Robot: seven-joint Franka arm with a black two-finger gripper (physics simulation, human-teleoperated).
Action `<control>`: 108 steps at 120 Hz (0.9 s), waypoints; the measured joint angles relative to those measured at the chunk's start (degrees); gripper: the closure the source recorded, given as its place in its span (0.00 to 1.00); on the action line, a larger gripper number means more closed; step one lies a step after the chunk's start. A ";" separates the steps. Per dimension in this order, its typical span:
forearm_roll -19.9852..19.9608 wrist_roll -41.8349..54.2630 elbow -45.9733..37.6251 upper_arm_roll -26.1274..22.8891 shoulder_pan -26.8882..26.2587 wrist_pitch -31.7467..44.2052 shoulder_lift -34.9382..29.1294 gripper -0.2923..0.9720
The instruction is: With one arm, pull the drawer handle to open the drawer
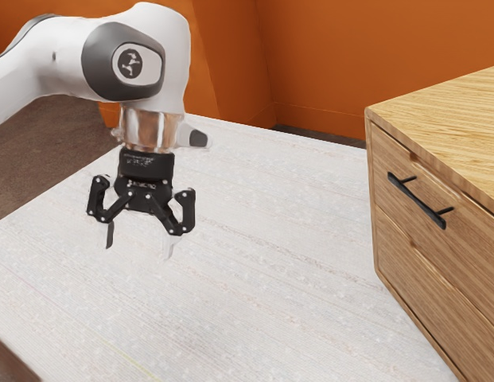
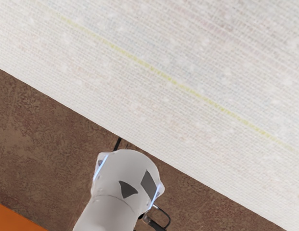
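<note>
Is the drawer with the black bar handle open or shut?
Shut: the light wooden drawer front sits flush with the cabinet, no gap. The open black tool hangs far from its black bar handle.

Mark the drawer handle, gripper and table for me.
drawer handle (image 1: 418, 200): exterior view, middle of the black bar.
gripper (image 1: 139, 248): exterior view, midway between the tips of its fingers.
table (image 1: 294, 239): exterior view, bare white top.

End effector (image 1: 139, 248) hangs above table (image 1: 294, 239), drawer handle (image 1: 419, 199) toward the exterior view's right.
</note>
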 joint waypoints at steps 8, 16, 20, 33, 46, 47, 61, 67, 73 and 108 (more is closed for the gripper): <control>-0.38 -6.10 -0.46 0.06 0.11 6.71 -1.13 0.23; -0.81 -11.55 -0.58 -0.44 -0.07 11.54 -3.08 0.23; -0.54 -14.15 -0.61 -0.69 -0.52 13.40 -3.93 0.23; -0.12 -21.93 -0.64 -1.26 -3.02 17.11 -6.77 0.23; -1.60 -28.34 -3.21 -3.35 -4.26 20.62 -10.01 0.23; -1.83 -28.76 -3.53 -4.07 -3.80 20.98 -10.26 0.23; -4.04 -34.15 -6.65 -12.50 -0.58 26.85 -11.53 0.23; -4.29 -36.15 -7.64 -11.18 -4.64 28.88 -11.44 0.23; -4.35 -37.97 -8.05 -8.61 -9.63 30.78 -11.34 0.23; -3.81 -46.14 -8.36 2.72 -27.06 39.91 -9.87 0.23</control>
